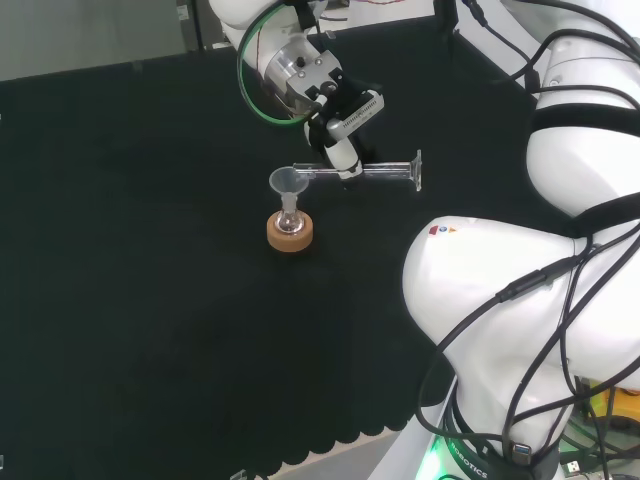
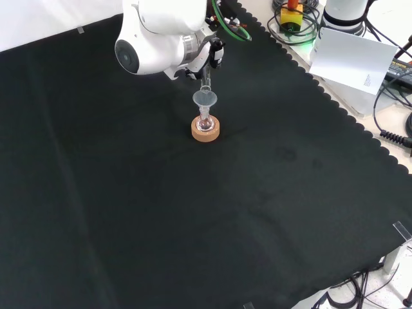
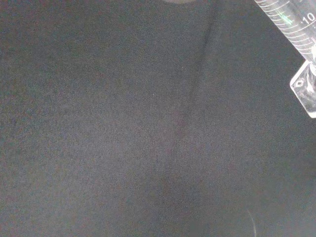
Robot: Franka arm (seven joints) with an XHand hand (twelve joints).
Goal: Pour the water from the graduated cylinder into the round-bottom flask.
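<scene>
Flask (image 1: pixel 289 214) sitting upright in a cork ring (image 1: pixel 290 232) left of centre in head view, on the black cloth (image 1: pixel 150 300), a clear funnel (image 1: pixel 288 182) standing in its neck. Cylinder (image 1: pixel 370 171) lying almost level just right of the funnel, its mouth reaching over the funnel rim, its foot pointing right toward the arm's white links (image 1: pixel 520 300). Hand (image 1: pixel 343 140) hanging over the cylinder's middle, fingers curling round the tube and gripping it. Front view: cork ring (image 2: pixel 205 129), flask (image 2: pixel 205 120) and funnel (image 2: pixel 205 100) stacking up just below the hand (image 2: pixel 211 58), with the cylinder (image 2: pixel 207 82) coming down into the funnel. Wrist view: cylinder's marked tube and foot (image 3: pixel 301 44) crossing one corner, over cloth (image 3: pixel 123 123). Can't tell if water is running.
</scene>
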